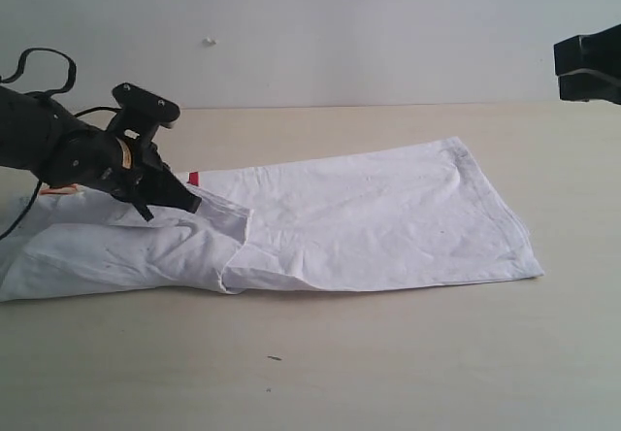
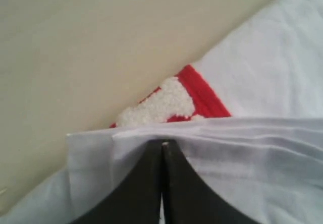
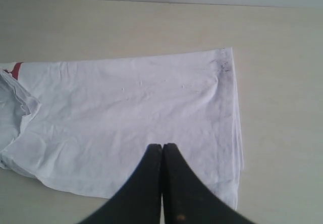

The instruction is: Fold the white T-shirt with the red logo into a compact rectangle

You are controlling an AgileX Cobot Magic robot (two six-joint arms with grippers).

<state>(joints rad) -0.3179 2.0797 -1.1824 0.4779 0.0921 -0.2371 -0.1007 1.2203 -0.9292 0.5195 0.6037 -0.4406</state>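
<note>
On table (image 1: pixel 408 363), folded white T-shirt (image 1: pixel 378 222)

— Exterior view?
— Set low, off the arms, facing across the table (image 1: pixel 388 373) toward the wall (image 1: pixel 340 33). Middling distance: takes in most of the white T-shirt (image 1: pixel 388 217), the left gripper (image 1: pixel 191 201) on one side, and a sliver of the right arm (image 1: pixel 588 62) cut by the opposite edge.
— Left wrist?
— Very near, peering along its own fingers (image 2: pixel 141 188) onto a folded hem and a corner of the red logo (image 2: pixel 199 95). Soft from closeness.
— Right wrist?
— Higher up, tilted down past the right gripper (image 3: pixel 162 146) over most of the cloth and the table beyond.
— Shared ground?
— That red corner, seen in all three. The broad flat half of the shirt, seen only from exterior and right wrist.
</note>
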